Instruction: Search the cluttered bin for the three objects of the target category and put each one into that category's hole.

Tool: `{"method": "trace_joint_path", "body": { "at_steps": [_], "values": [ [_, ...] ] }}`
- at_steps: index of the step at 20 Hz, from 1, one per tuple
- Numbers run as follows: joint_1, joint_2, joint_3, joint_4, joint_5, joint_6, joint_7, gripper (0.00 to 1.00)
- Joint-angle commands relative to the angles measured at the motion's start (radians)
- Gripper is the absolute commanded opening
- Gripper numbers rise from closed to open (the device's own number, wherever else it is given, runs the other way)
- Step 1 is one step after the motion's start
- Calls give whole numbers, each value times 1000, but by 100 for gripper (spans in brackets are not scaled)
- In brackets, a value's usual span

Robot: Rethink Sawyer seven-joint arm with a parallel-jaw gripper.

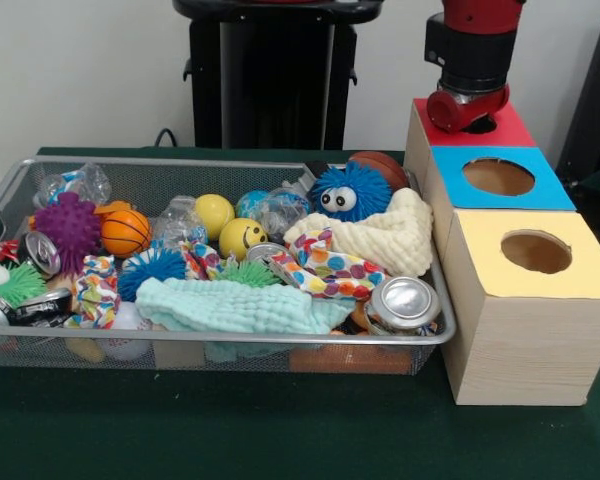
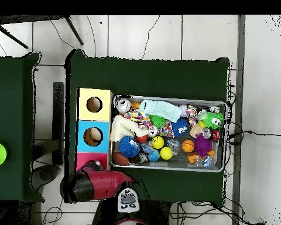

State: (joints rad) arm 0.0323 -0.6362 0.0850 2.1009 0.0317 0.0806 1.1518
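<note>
here i had the arm (image 1: 474, 60) parked right over the red box (image 1: 500, 128), its tip dipping at the red hole, which suggested a drop into that category's slot. i could not tell how the jaws stood; the arm's body hid them in both views. the blue box (image 1: 500, 177) and yellow box (image 1: 535, 253) sat in a row just beside the wire bin (image 1: 220, 340), so each carry stayed short. the bin was heaped with balls, cloths and cans: an orange basketball (image 1: 126, 232), a blue furry ball with eyes (image 1: 350, 192), a can (image 1: 405, 302) near the boxes.
</note>
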Motion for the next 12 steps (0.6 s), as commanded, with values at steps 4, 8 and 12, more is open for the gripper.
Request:
{"method": "trace_joint_path", "body": {
  "at_steps": [4,8,12],
  "values": [
    [-33,-83,40,62,71,67,278,100],
    [-9,-163,16,66,87,124,271,100],
    [10,-227,-5,72,104,180,273,100]
  ]
}}
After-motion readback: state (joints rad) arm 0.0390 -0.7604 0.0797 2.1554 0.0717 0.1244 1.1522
